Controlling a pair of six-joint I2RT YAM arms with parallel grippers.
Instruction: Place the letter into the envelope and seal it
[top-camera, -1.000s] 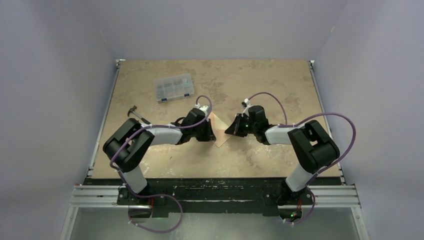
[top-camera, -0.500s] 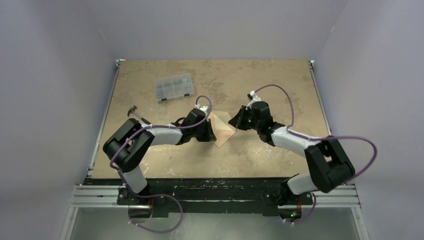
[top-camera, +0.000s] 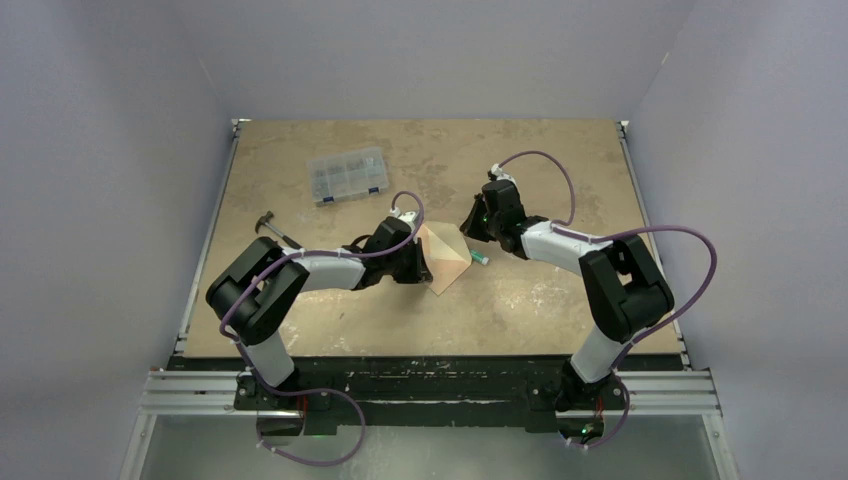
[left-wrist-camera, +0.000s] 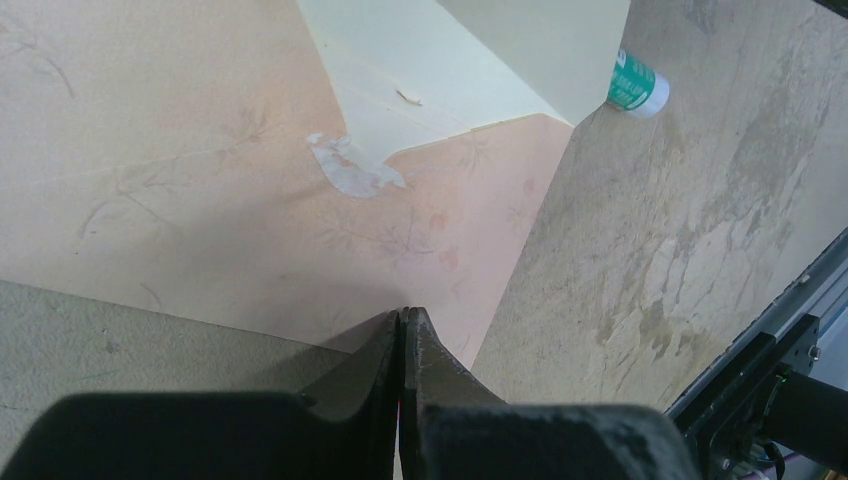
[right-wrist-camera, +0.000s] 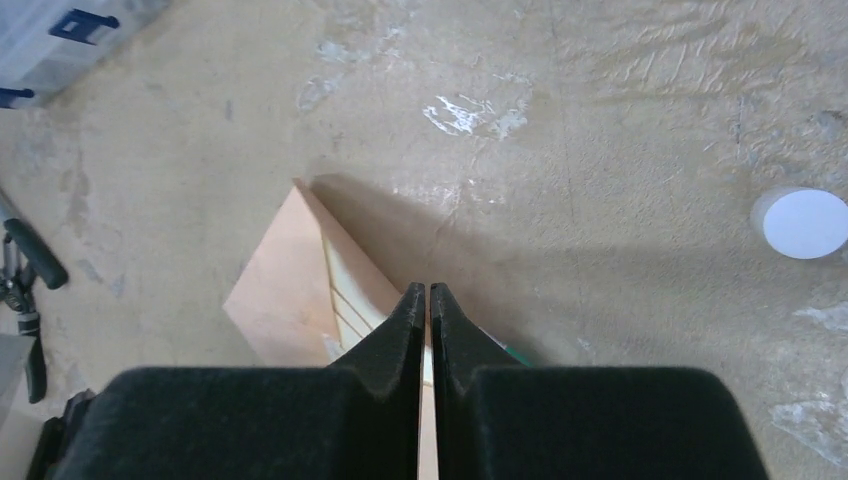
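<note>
The salmon-pink envelope (top-camera: 447, 262) lies at mid-table between both arms, its pale cream flap (left-wrist-camera: 470, 50) open and partly raised. A shiny smear (left-wrist-camera: 355, 175) sits just below the flap's fold. My left gripper (left-wrist-camera: 403, 314) is shut, its tips resting on the envelope's near left edge (top-camera: 420, 266). My right gripper (right-wrist-camera: 427, 290) is shut too, hovering over the flap (right-wrist-camera: 352, 295) on the envelope's far right side (top-camera: 468, 225). I cannot tell whether it touches the flap. The letter is hidden in every view.
A green glue stick (top-camera: 480, 258) lies just right of the envelope, also seen in the left wrist view (left-wrist-camera: 637, 88). A white round cap (right-wrist-camera: 805, 223) lies further right. A clear compartment box (top-camera: 348, 174) and a small hand tool (top-camera: 272, 228) sit to the far left.
The right arm has swung its shut gripper from the envelope's right side up and away towards the far side. More of the envelope and the glue stick now show. The left arm stayed put.
</note>
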